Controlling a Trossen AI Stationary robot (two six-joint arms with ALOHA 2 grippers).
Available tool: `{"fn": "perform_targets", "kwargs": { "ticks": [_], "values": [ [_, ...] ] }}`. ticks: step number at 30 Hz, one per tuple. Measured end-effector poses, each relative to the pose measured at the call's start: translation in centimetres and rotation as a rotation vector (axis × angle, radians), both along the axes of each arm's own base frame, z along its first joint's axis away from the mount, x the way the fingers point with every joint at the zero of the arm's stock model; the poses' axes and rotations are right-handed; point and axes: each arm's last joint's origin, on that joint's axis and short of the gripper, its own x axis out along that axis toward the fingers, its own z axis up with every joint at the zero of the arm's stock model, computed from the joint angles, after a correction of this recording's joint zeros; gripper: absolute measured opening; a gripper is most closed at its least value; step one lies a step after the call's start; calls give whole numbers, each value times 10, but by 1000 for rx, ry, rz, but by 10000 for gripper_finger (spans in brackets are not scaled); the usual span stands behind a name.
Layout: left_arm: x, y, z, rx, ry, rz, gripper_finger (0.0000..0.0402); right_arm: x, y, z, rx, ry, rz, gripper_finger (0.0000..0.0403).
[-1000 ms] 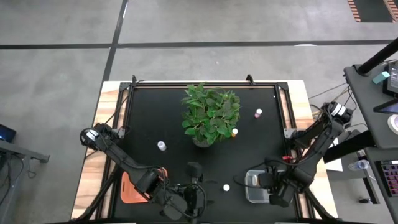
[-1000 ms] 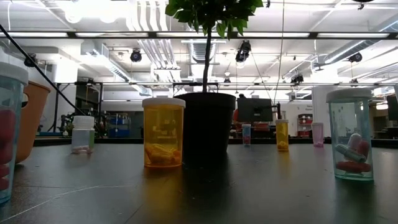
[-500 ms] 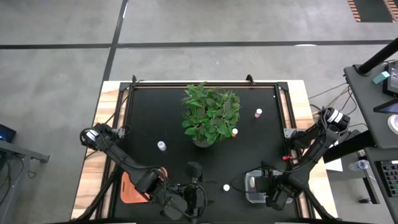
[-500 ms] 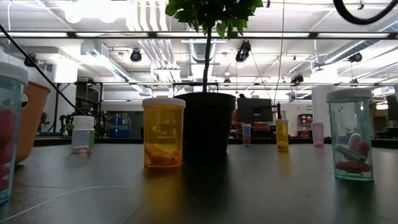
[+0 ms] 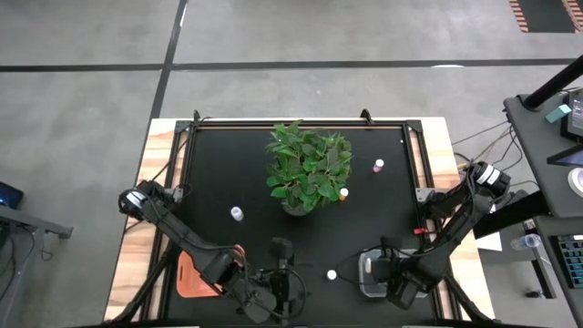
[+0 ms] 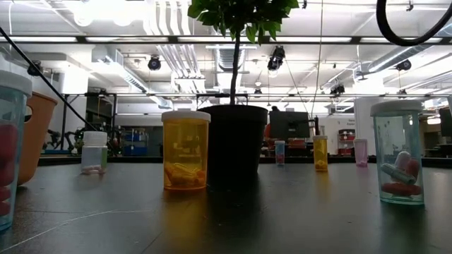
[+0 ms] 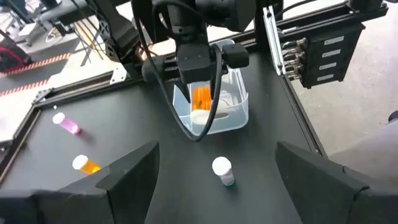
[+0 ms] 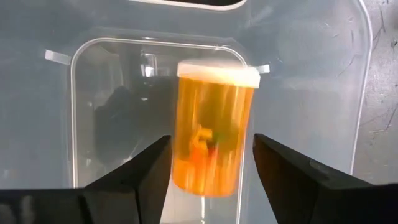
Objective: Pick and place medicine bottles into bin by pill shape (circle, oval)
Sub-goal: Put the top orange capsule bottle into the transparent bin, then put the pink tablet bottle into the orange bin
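Left gripper (image 7: 214,180) parked wide open, nothing between fingers. Right gripper (image 8: 211,186) over clear bin (image 8: 367,93), fingers spread just clear of orange bottle (image 8: 214,134); bottle sat between fingertips, inside bin, apparently released.

No readable text, label, brand or number is showing anywhere. The orange bottle (image 6: 186,149) at the table's six o'clock edge is carrying no print.
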Motion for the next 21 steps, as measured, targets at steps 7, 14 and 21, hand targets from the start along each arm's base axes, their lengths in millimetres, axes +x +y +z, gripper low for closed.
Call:
{"fn": "perform_targets", "kwargs": {
  "ticks": [7,14,21],
  "values": [
    [-2,1,-3,-21,28,24,300,0,0,1,7,-4,-12,236],
    [-7,4,-12,-69,128,56,299,-2,-1,22,82,-54,-38,232],
    [-20,13,-26,-135,322,147,299,-5,1,54,93,-237,17,226]
  ]
}}
